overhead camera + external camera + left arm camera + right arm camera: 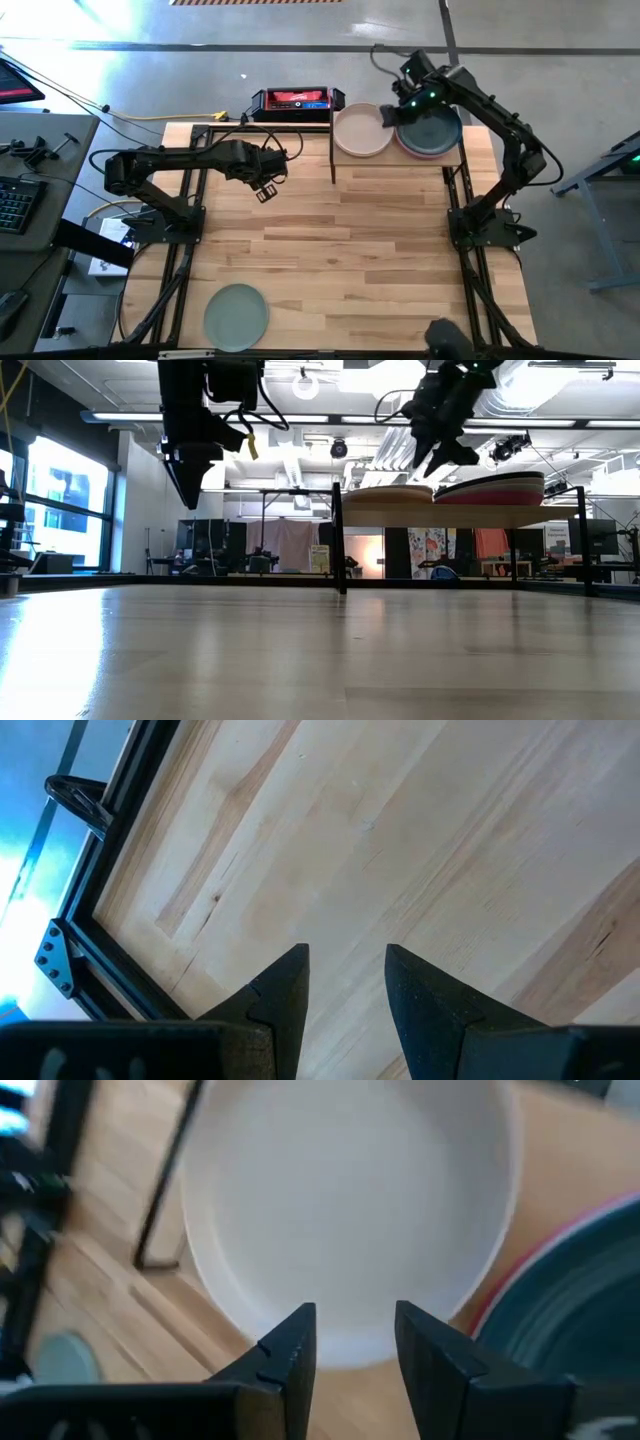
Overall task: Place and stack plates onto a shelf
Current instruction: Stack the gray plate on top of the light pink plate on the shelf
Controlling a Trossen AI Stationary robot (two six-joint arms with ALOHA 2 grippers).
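The shelf [392,160] stands at the table's far right and bears two stacks of plates. The left stack is topped by a whitish plate [360,132] [350,1200]. The right stack is topped by a charcoal plate [432,134] [585,1310] with pink rims under it. My right gripper [389,114] [355,1342] hangs open just above the right rim of the whitish plate, between the two stacks, nothing between its fingers. A sage green plate [236,316] lies flat at the table's near left edge. My left gripper [266,190] [346,982] waits open above bare wood at the far left.
A black-and-red box [292,100] sits just beyond the far edge, left of the shelf. The shelf's black posts [338,540] rise from the tabletop. The wide plank surface [360,250] between the arms has nothing on it. A side table with a keyboard [12,205] stands on the left.
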